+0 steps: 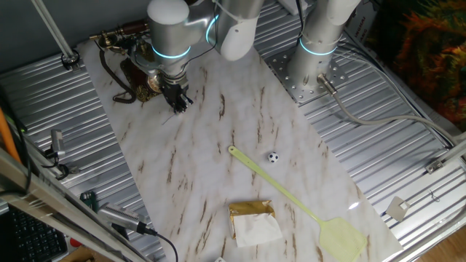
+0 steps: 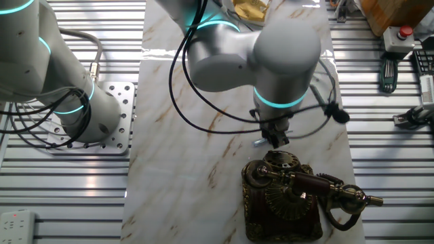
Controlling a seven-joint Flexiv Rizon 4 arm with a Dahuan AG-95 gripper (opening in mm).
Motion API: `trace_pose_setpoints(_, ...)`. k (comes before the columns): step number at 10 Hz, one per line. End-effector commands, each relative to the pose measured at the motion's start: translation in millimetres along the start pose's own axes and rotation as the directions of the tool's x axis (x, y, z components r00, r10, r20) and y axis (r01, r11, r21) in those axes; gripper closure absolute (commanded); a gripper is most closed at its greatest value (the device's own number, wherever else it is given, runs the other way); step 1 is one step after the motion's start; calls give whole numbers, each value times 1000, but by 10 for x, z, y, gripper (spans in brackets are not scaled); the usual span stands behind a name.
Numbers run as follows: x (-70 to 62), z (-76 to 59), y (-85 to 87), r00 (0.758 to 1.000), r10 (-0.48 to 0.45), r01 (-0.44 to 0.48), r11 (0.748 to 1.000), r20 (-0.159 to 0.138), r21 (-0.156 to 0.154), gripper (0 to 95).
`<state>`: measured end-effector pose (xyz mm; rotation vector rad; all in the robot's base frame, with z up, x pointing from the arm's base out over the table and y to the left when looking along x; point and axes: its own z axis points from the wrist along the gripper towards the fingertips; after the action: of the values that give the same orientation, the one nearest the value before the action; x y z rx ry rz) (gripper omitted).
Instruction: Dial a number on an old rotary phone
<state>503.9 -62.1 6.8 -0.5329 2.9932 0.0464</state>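
The old rotary phone (image 2: 283,203) stands at the marble board's far end, with a dark brown base, a round brass dial (image 2: 281,161) and an ornate handset (image 2: 308,183) lying on its cradle. In one fixed view the phone (image 1: 122,45) is partly hidden behind the arm, and its dark cord (image 1: 109,78) loops to the left. My gripper (image 2: 274,140) points down just beside the dial's edge, at the front of the phone. It also shows in one fixed view (image 1: 178,100). Its fingers look closed together and hold a thin tool.
A yellow fly swatter (image 1: 291,196) lies diagonally on the marble board (image 1: 218,145). A small black-and-white ball (image 1: 272,156) sits beside its handle. A gold and white packet (image 1: 253,222) lies near the front edge. The arm's base (image 1: 317,65) stands on the ribbed metal table.
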Motion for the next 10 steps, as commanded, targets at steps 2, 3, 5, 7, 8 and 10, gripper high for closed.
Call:
trace_pose_setpoints(2,-19,78,33,998,-54,58,992,-34,114,950)
trace_pose_setpoints(3,-20,77,32,998,-44,47,994,-38,94,950)
trace_pose_setpoints(5,-18,-56,4,995,-35,43,996,-97,81,950)
trace_pose_setpoints(7,-39,-201,-13,994,-26,33,997,-107,63,950)
trace_pose_setpoints(8,-39,-204,-14,994,-23,30,998,-109,62,950)
trace_pose_setpoints(10,-40,-205,-14,994,-17,25,998,-111,63,950)
